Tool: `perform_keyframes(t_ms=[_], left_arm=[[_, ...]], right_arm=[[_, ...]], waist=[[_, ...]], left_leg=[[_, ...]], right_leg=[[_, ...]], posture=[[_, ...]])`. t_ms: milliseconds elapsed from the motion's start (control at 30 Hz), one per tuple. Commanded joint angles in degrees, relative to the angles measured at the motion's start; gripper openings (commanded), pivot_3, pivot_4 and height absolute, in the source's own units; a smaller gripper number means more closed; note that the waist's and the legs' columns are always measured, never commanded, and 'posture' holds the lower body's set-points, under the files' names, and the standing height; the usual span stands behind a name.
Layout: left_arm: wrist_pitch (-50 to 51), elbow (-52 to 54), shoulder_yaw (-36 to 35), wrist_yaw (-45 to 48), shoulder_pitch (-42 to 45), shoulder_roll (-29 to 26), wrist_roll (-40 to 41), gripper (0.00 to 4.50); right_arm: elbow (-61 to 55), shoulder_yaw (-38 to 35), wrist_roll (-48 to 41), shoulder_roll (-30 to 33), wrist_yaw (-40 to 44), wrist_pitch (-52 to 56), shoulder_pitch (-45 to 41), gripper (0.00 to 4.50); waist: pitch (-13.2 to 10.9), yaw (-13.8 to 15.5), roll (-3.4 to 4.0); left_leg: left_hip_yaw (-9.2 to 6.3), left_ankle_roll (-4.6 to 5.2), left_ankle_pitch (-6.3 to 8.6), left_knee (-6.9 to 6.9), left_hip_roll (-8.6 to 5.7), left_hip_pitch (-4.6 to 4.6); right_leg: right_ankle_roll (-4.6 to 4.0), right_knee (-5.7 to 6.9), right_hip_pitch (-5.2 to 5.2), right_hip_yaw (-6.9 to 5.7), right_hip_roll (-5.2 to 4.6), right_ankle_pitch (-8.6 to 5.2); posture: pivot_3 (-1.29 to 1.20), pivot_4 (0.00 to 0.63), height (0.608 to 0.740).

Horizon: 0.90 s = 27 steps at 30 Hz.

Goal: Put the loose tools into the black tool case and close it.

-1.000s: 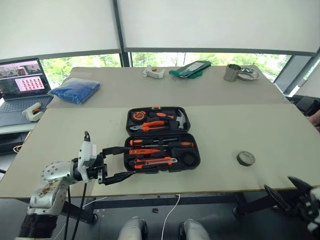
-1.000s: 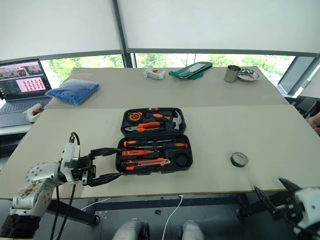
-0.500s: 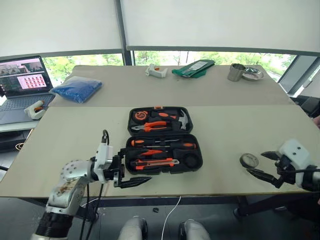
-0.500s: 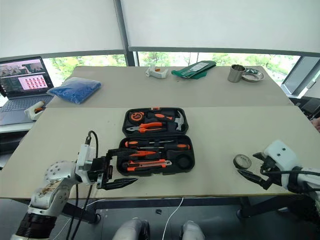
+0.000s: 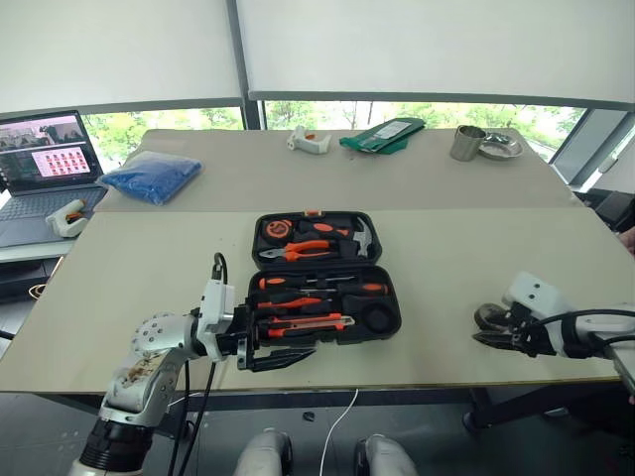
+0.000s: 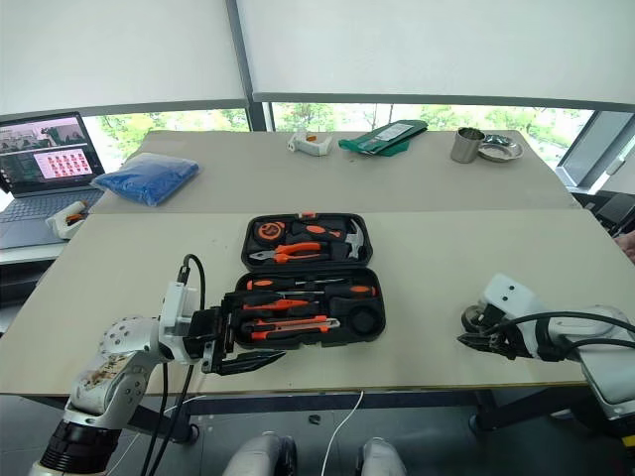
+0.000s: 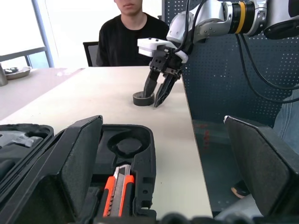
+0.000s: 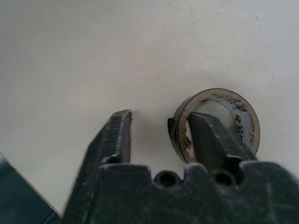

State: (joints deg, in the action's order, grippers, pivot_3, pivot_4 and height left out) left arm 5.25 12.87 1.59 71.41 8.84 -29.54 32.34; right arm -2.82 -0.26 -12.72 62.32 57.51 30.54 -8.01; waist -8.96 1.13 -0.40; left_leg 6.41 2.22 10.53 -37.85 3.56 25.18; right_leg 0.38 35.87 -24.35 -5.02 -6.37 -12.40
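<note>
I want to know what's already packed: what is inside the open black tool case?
The black tool case holds a hammer, pliers, tape measure, screwdrivers, utility knife; beneath them is hidden.

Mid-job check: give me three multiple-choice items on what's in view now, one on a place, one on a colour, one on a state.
1. Where is the tape roll relative to the case?
A) inside it
B) on the table, to its right
C) on top of it

2. What colour is the cloth bundle?
A) blue
B) red
C) yellow

3. The case is:
A) shut
B) open
C) upside down

Answers:
1 B, it lies on the table at the right tool.
2 A, it is plainly blue.
3 B, its lid lies flat back.
</note>
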Motion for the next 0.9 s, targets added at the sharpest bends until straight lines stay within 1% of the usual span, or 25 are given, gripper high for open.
perform_keyframes(t_ms=[33, 67, 100, 133, 200, 267, 333, 367, 433, 500, 567, 600, 667, 733, 767, 833, 900], left_arm=[[-1.1, 1.6, 0.3, 0.1, 0.3, -0.4, -0.3, 4.5], [-1.5, 1.2, 0.1, 0.2, 0.4, -0.4, -0.6, 4.5], [-1.9, 0.8, 0.0, 0.2, 0.6, -0.3, -0.9, 4.5], [-2.2, 0.5, 0.0, 0.1, 0.7, -0.3, -1.1, 4.5], [-2.8, 0.1, -0.2, 0.0, 0.9, -0.2, -1.2, 4.5], [-3.8, -0.3, -0.8, -0.3, 0.9, -0.2, -1.4, 4.5], [-4.5, -0.7, -3.0, -1.5, 0.4, -0.6, -1.4, 4.5], [-4.4, -0.6, -3.7, -2.2, 0.0, -0.8, -1.4, 4.5], [-3.9, 0.3, -4.3, -2.9, -1.3, -1.3, -1.2, 4.5], [-3.2, 1.6, -4.1, -2.9, -2.9, -1.8, -1.0, 4.5], [-2.9, 2.1, -4.2, -3.1, -3.6, -2.4, -0.9, 4.5], [-2.9, 2.1, -4.3, -3.1, -3.9, -2.7, -0.8, 4.5], [-3.0, 1.9, -4.8, -3.3, -4.2, -3.3, -0.9, 4.5], [-3.0, 1.7, -5.1, -3.7, -4.2, -3.7, -1.1, 4.5], [-3.1, 1.7, -5.1, -3.8, -4.2, -3.9, -1.2, 4.5], [-3.2, 2.0, -5.3, -4.0, -4.5, -4.3, -1.3, 4.5], [-3.4, 2.1, -5.5, -4.3, -4.8, -4.6, -1.4, 4.5]], right_arm=[[0.8, -0.5, 0.9, 1.6, 2.0, -0.9, -0.2, 0.48], [1.2, -0.5, 1.1, 1.5, 2.5, -1.7, -0.5, 0.15], [1.6, -0.5, 1.2, 1.5, 3.0, -2.4, -0.9, 0.07], [2.0, -0.5, 1.3, 1.4, 3.4, -3.0, -1.2, 0.07], [0.6, -1.0, -1.6, 1.5, 8.2, -4.5, -2.0, 0.07], [-3.1, -0.9, -3.9, 2.5, 11.6, -2.0, -3.4, 0.07], [-10.2, -0.8, -12.9, -1.0, 12.8, 7.4, -11.0, 0.07], [-12.6, -0.3, -16.0, -2.9, 12.6, 10.9, -14.4, 0.07], [-15.7, 1.8, -18.9, -5.8, 11.9, 15.2, -18.5, 0.07], [-17.1, 5.1, -18.6, -8.4, 10.1, 18.0, -21.2, 0.07], [-17.0, 7.8, -18.1, -10.8, 8.2, 20.3, -23.5, 0.07], [-16.4, 9.4, -17.5, -12.2, 7.2, 21.2, -24.8, 0.07], [-15.6, 13.7, -15.3, -13.3, 6.8, 22.1, -26.5, 0.07], [-14.0, 16.5, -13.9, -14.6, 5.7, 23.0, -27.3, 0.07], [-13.2, 17.9, -12.6, -14.7, 5.5, 22.6, -27.6, 0.07], [-11.7, 20.4, -9.7, -14.0, 5.0, 21.3, -27.9, 0.07], [-11.1, 21.2, -8.7, -13.5, 5.1, 21.8, -28.3, 0.07]], waist=[[0.0, 0.1, 0.0], [0.0, 0.0, 0.0], [0.0, 0.0, 0.0], [0.0, 0.0, 0.0], [0.0, 0.0, 0.0], [0.0, -0.1, 0.0], [0.0, -0.5, 0.0], [-0.1, -1.0, -0.06], [-0.1, -1.8, -0.15], [-0.1, -1.6, -0.28], [-0.1, -1.0, -0.4], [-0.1, -0.6, -0.4], [-0.1, -0.3, -0.4], [-0.1, -0.2, -0.41], [-0.1, -0.2, -0.41], [-0.1, -0.2, -0.41], [-0.1, -0.2, -0.41]], left_leg=[[0.0, 0.0, 0.0, 0.0, 0.0, 0.0], [0.0, 0.0, 0.0, 0.0, 0.0, 0.0], [0.0, 0.0, 0.0, 0.0, 0.0, 0.0], [0.0, 0.0, 0.0, 0.0, 0.01, 0.0], [0.0, -0.01, 0.0, 0.0, 0.0, 0.0], [0.0, 0.0, 0.0, 0.0, 0.01, 0.0], [0.0, 0.04, -0.02, 0.0, 0.04, 0.0], [0.02, 0.04, -0.03, 0.0, 0.09, -0.01], [-0.02, 0.24, -0.16, 0.0, 0.2, -0.02], [-0.21, 0.23, -0.16, 0.0, 0.26, -0.07], [-0.21, 0.16, -0.12, 0.01, 0.38, -0.06], [-0.19, 0.12, -0.1, 0.01, 0.36, -0.01], [-0.05, -0.2, 0.09, 0.0, 0.25, 0.17], [0.02, -0.12, 0.04, -0.02, 0.15, 0.38], [0.04, 0.17, -0.12, -0.04, 0.13, 0.4], [0.06, 0.22, -0.15, -0.06, 0.13, 0.41], [0.07, 0.21, -0.15, -0.06, 0.14, 0.41]], right_leg=[[0.0, 0.0, 0.0, 0.0, 0.0, 0.0], [0.0, 0.0, 0.0, 0.0, 0.0, 0.0], [0.0, 0.0, 0.0, 0.0, 0.0, 0.0], [0.0, 0.0, 0.0, 0.0, 0.01, 0.0], [0.0, 0.0, 0.0, 0.0, 0.01, 0.0], [0.0, 0.0, 0.0, 0.0, 0.02, 0.0], [0.02, 0.03, -0.02, 0.01, 0.02, 0.02], [0.01, 0.04, -0.07, 0.04, 0.06, 0.03], [-0.05, 0.06, -0.14, 0.11, 0.25, 0.16], [0.03, 0.12, -0.03, -0.02, 0.32, 0.2], [-0.27, 0.11, -0.09, -0.14, 0.32, -0.01], [-0.26, 0.1, -0.13, -0.13, 0.25, -0.02], [-0.25, 0.11, -0.34, -0.07, 0.09, -0.01], [-0.18, 0.13, -0.55, -0.05, -0.03, 0.05], [-0.1, 0.12, -0.55, -0.04, -0.05, 0.11], [-0.06, 0.12, -0.55, -0.04, -0.05, 0.14], [-0.06, 0.13, -0.57, -0.06, -0.03, 0.14]], posture=[[0.0, 0.15, 0.74], [0.0, 0.15, 0.74], [0.0, 0.15, 0.74], [0.0, 0.15, 0.74], [0.0, 0.15, 0.74], [0.0, 0.15, 0.74], [0.0, 0.15, 0.74], [0.0, 0.15, 0.74], [0.0, 0.15, 0.74], [0.0, 0.15, 0.74], [0.0, 0.15, 0.74], [0.0, 0.15, 0.74], [0.0, 0.15, 0.74], [0.0, 0.15, 0.74], [0.0, 0.15, 0.74], [0.0, 0.15, 0.74], [0.0, 0.15, 0.74]])
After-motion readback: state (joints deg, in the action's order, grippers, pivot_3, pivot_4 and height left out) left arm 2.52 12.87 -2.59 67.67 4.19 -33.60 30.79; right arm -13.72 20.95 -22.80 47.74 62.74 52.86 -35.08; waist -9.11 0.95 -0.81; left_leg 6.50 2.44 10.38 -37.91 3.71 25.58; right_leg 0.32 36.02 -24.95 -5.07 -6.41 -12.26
